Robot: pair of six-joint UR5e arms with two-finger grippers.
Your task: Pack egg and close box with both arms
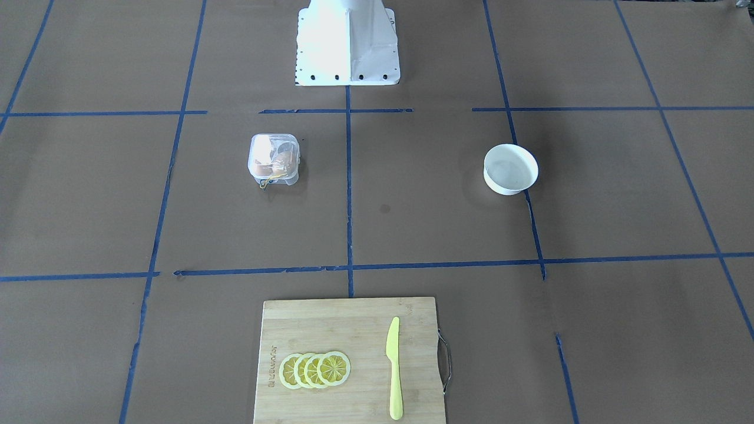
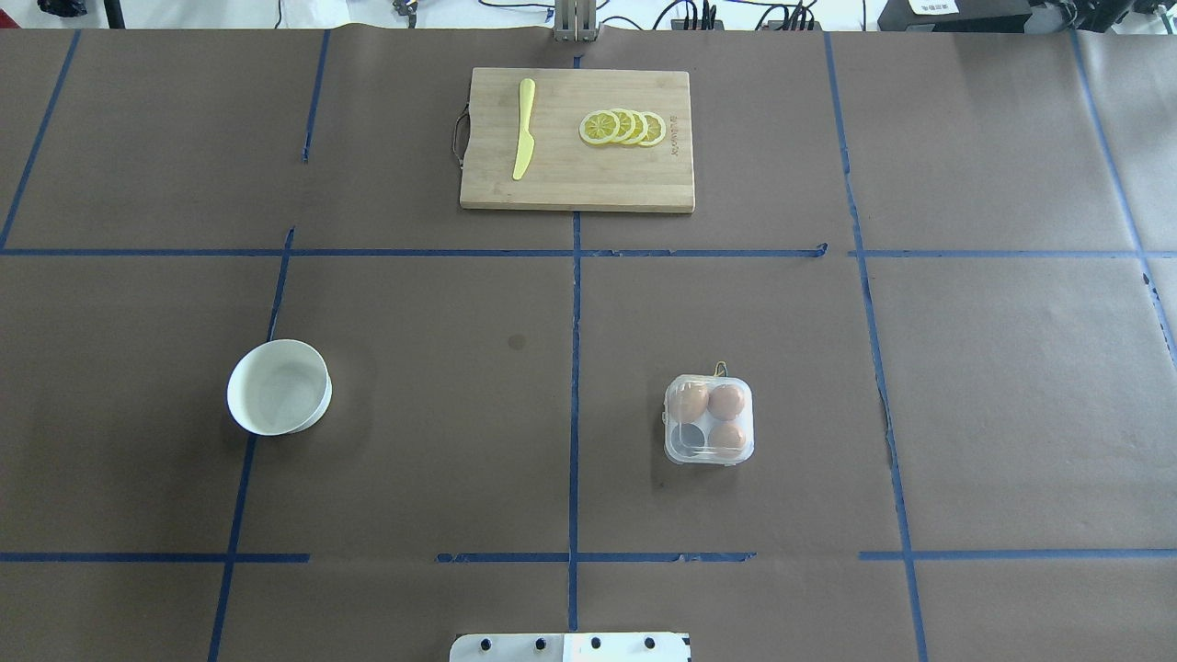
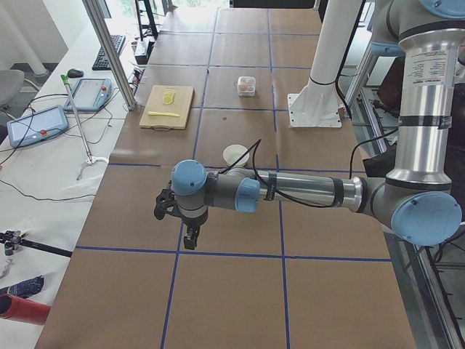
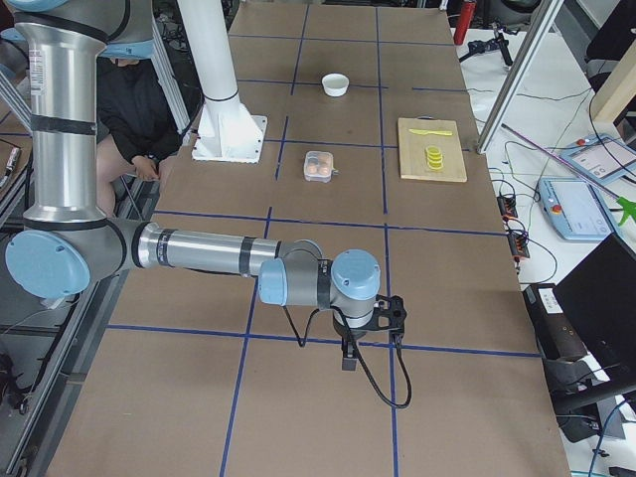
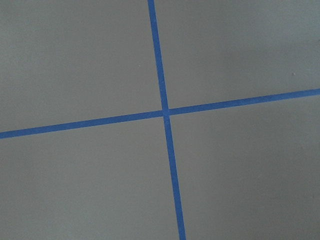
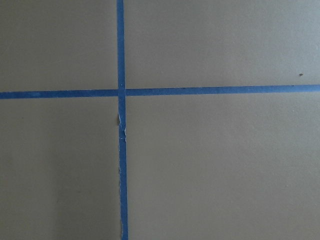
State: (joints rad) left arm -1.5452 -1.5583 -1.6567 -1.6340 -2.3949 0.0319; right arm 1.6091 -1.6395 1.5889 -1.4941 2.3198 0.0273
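Observation:
The clear box point(image 2: 677, 450) stands right of the centre tape line; its lid looks down over the cells and yellow string shows at its far edge. Three orange-brown eggs lie inside: one egg point(image 2: 689, 402), a second point(image 2: 726, 401) and a third point(image 2: 727, 436). The box also shows in the front view point(image 1: 274, 156). My left gripper point(image 3: 190, 236) hangs over bare paper at the table's left end. My right gripper point(image 4: 348, 360) hangs over the right end. Both show only in the side views, and they are open. Both are far from the box.
A white bowl point(image 2: 279, 387) stands left of centre, with nothing showing in it. A wooden cutting board point(image 2: 577, 179) at the far edge carries a yellow knife point(image 2: 524, 129) and lemon slices point(image 2: 622, 128). The white pedestal point(image 1: 347, 41) stands at the near middle. Wrist views show only paper and blue tape.

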